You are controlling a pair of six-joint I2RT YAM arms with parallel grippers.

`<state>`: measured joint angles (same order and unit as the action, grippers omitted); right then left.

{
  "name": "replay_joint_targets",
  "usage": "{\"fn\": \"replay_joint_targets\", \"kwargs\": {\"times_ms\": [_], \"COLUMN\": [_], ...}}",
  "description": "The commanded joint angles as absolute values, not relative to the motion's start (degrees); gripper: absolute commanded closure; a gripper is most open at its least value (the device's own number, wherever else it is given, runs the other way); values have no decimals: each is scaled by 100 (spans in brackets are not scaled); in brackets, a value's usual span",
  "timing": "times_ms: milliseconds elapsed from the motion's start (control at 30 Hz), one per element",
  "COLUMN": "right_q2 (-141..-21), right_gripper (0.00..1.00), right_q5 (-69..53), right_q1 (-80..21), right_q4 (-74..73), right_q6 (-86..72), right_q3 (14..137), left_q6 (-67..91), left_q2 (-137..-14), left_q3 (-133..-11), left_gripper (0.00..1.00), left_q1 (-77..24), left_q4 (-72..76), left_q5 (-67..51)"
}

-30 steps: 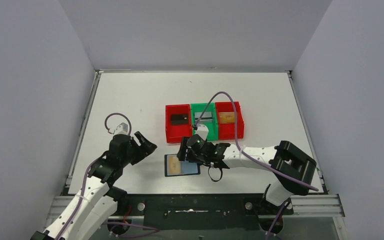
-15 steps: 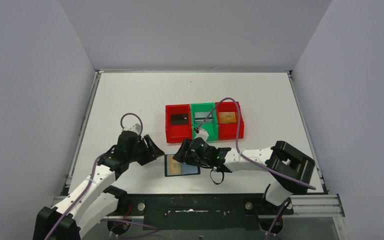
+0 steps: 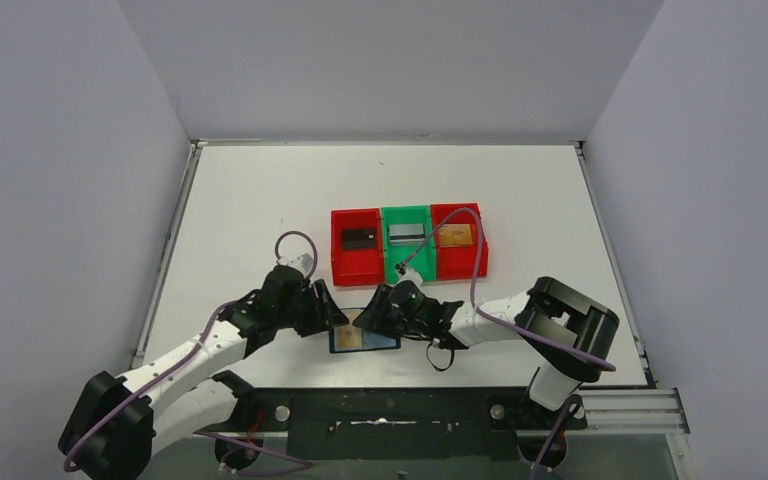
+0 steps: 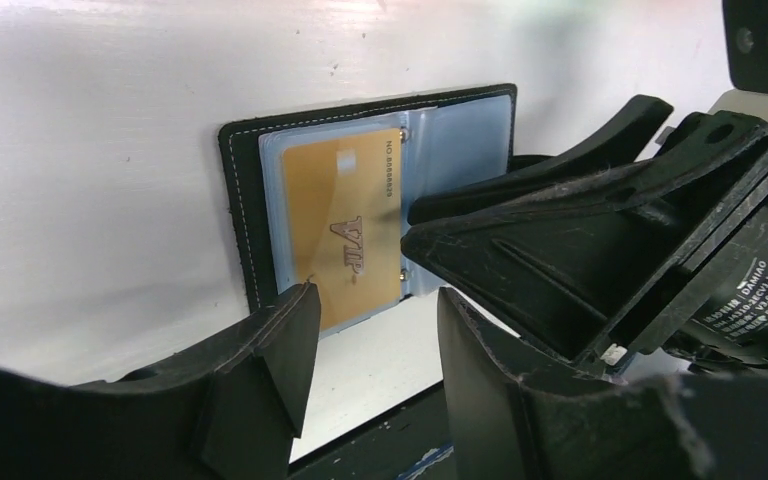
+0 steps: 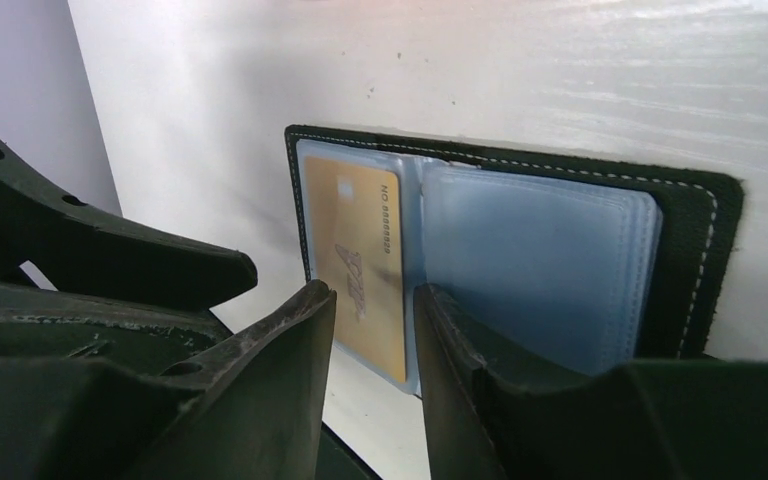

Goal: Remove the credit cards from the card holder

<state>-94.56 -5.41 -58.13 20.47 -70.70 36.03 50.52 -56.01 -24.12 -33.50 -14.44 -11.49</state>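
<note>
The black card holder (image 3: 382, 341) lies open on the table near the front edge, its bluish-grey pockets facing up. A gold credit card (image 4: 345, 225) marked VIP sits in the left pocket (image 5: 355, 250); the right pockets (image 5: 540, 260) look empty. My left gripper (image 4: 375, 300) hovers at the holder's left end (image 3: 332, 316), open, with the gold card's pocket in view between its fingers. My right gripper (image 5: 375, 295) stands over the holder's middle (image 3: 372, 318), its jaws narrow but open and straddling the gold card's lower edge without gripping it. The two grippers are close together.
Behind the holder stands a row of bins: red (image 3: 339, 247), green (image 3: 406, 262), red (image 3: 478, 243). A black card (image 3: 358, 238), a silver card (image 3: 407, 233) and a gold card (image 3: 454, 235) lie in them. The table's front edge and a dark rail (image 3: 390, 410) run just below the holder.
My left arm has swung right, up to the holder's left end. My right gripper has shifted slightly toward the front edge and lower over the holder. Both sets of jaws have narrowed.
</note>
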Motion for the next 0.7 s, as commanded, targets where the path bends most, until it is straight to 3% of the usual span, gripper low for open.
{"fn": "replay_joint_targets", "kwargs": {"times_ms": [0, 367, 533, 667], "right_q2": [-9549, -9337, -8938, -8937], "right_gripper": [65, 71, 69, 67], "right_q5": [-607, -383, 49, -56], "right_q1": [-5774, -5805, -5934, -5945], "right_q4": [2562, 2377, 1612, 1800], "right_q6": [-7298, -7135, -6769, -6704], "right_q3": [3380, 3442, 3812, 3819], "left_q6": [5065, 5066, 5152, 5204], "left_q2": [-5784, -6183, -6210, -6152], "left_q3": [-2466, -2219, -2067, -1975], "left_gripper": [56, 65, 68, 70], "left_q1": [-3485, -3612, -3617, -3625], "left_q4": [-1029, -664, -618, -598], "left_q5": [-944, -1011, -954, -916]}}
